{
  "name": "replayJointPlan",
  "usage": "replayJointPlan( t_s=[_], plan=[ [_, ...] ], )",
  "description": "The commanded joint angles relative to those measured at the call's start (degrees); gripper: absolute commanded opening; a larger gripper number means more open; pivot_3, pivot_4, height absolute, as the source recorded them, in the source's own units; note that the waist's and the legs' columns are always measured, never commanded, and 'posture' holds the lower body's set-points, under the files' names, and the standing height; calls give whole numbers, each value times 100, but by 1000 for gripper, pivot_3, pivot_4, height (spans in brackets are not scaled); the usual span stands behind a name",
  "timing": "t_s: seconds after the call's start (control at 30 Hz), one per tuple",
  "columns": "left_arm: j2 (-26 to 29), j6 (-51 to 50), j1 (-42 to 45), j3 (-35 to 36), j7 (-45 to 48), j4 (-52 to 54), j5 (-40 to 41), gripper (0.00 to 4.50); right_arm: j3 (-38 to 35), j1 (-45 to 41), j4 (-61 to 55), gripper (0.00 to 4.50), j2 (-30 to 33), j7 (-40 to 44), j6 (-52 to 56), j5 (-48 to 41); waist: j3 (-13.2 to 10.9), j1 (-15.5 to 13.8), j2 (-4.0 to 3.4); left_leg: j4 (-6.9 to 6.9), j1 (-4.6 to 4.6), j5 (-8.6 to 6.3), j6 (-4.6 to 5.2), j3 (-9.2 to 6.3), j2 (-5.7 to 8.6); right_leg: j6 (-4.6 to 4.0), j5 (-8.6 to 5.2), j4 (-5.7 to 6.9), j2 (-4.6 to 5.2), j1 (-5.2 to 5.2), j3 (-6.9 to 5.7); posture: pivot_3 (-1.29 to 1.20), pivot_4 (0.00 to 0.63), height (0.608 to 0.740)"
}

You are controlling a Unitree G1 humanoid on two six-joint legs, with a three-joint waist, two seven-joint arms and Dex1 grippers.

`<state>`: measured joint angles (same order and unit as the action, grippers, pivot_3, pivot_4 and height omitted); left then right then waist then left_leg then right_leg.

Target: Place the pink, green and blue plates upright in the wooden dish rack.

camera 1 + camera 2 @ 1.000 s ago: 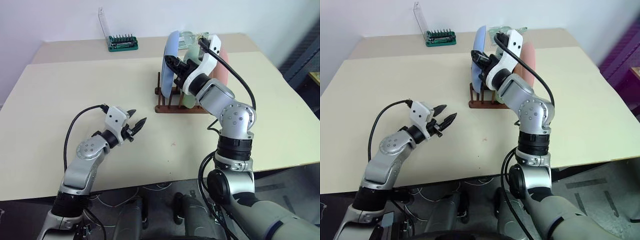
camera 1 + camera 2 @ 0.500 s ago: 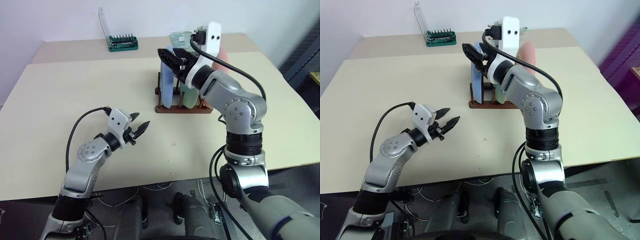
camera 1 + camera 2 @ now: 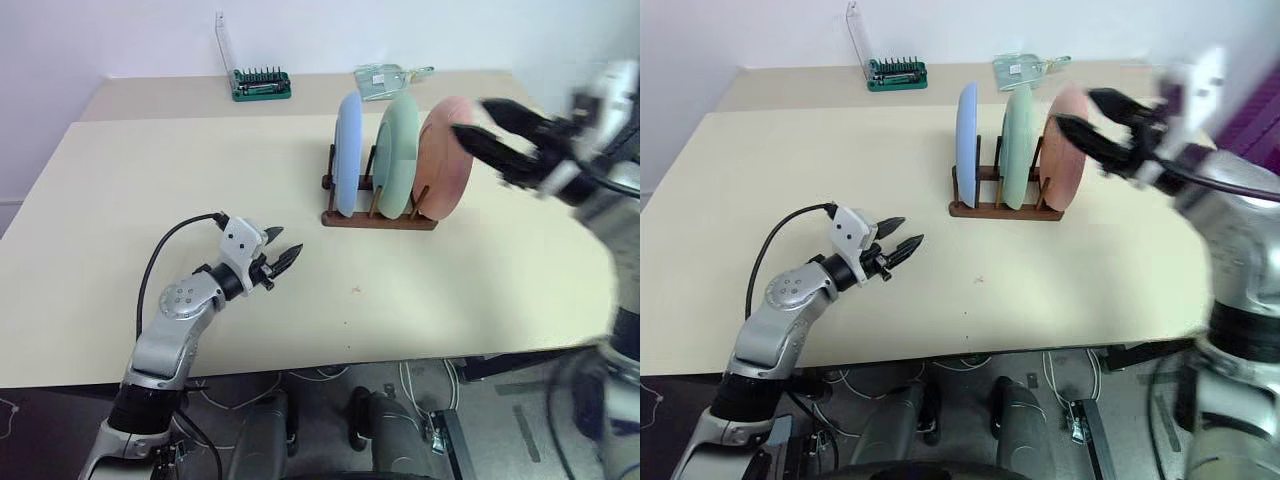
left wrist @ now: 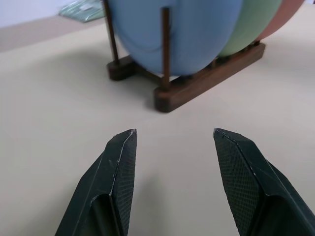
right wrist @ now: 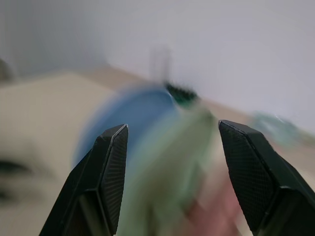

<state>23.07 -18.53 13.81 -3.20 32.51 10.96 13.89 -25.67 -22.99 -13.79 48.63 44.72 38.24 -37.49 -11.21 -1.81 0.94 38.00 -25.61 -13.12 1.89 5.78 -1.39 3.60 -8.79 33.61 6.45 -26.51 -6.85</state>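
The blue plate (image 3: 347, 155), green plate (image 3: 398, 152) and pink plate (image 3: 447, 172) stand upright side by side in the wooden dish rack (image 3: 380, 217), blue on the left, pink on the right. My right gripper (image 3: 471, 117) hovers open and empty in the air just right of the pink plate, pointing left toward it. The right wrist view looks over the blurred blue plate (image 5: 130, 118) and green plate (image 5: 179, 162) between its fingers. Left of the rack, my left gripper (image 3: 286, 243) hangs low over the table, open and empty, facing the rack (image 4: 206, 78) and the blue plate (image 4: 177, 29).
A green tray of screwdriver bits (image 3: 262, 84) with a clear lid sits at the table's (image 3: 150, 180) far edge. A clear plastic packet (image 3: 385, 78) lies behind the rack. Bare tabletop surrounds the rack.
My right gripper has opened off the blue plate and swung out to the right of the rack. The blue plate now stands alone in its slot. The left arm has kept still; the camera has shifted.
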Motion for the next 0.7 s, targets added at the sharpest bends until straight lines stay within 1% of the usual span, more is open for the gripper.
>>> replayJointPlan(
  t_s=[0.03,0.13,0.3,0.43,0.53,0.7],
  plan=[
    [127,211,11,188,101,-109,-14,2544,-245,782,33,2937,221,467,-388,248,1,23,-2,0,8,-5,-3,1,-6,0,0,-6,-2,9,-2,0,150,730],
    [245,302,-15,249,156,-235,-48,2544,41,1026,178,2937,218,442,-798,663,3,122,-29,0,15,-8,-7,23,-24,-3,19,-19,4,6,-20,0,150,730],
    [354,348,-146,354,124,-171,-139,2544,356,892,697,2937,-39,262,-1247,1012,4,122,-30,0,13,-12,-14,23,-38,-12,27,-37,3,6,-46,0,150,730],
    [460,358,-333,517,49,-129,-131,2544,460,830,1151,2937,-82,377,-1570,1138,2,95,-33,0,6,-17,-13,27,-37,-14,28,-41,4,2,-46,0,150,730],
    [503,357,-473,561,2,-77,-176,2544,585,936,1352,2937,-70,471,-1779,1273,2,94,-33,2,5,-17,-12,27,-33,-14,29,-42,8,4,-46,0,150,730],
    [504,297,-669,662,-137,100,-143,2544,866,817,1473,2937,-199,505,-1967,1418,2,105,-33,2,6,-18,-12,28,-36,-14,29,-41,7,3,-46,0,150,730]
  ],
)
